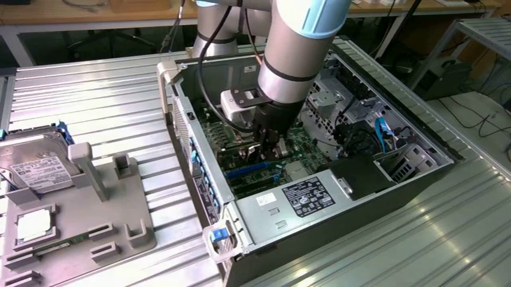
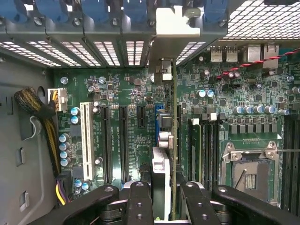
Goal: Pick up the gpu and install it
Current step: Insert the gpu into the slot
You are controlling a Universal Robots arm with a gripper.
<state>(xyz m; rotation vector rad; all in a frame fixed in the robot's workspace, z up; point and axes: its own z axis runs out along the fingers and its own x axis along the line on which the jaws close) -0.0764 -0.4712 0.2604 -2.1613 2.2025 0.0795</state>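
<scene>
One gpu (image 2: 174, 140), seen edge-on in the wrist view, stands upright over the motherboard (image 2: 131, 122) with its silver bracket (image 2: 177, 28) up against the case's rear slot row. The gripper (image 2: 165, 197) is clamped on the card's near edge, one finger (image 2: 139, 204) on each side, jaws narrowed to the card's thickness, so the card runs straight out from between the fingertips toward the rear slots. The card's lower edge sits at a blue expansion slot (image 2: 159, 123); whether it is fully seated cannot be told.

In the exterior view the gripper (image 1: 270, 146) reaches down into the open computer case (image 1: 359, 227), roughly at the case's centre, with the card hidden below it. The arm (image 1: 291, 54) rises toward 12 o'clock. The power supply (image 1: 300, 200), with its label, lies at 6 o'clock of the gripper. A white slot (image 2: 85, 140) and black slots lie beside the card, the empty CPU socket (image 2: 251, 171) on its other side.

Well outside the case, at 9 o'clock in the exterior view, a grey parts holder (image 1: 88, 233) carries a hard drive (image 1: 36, 161).
</scene>
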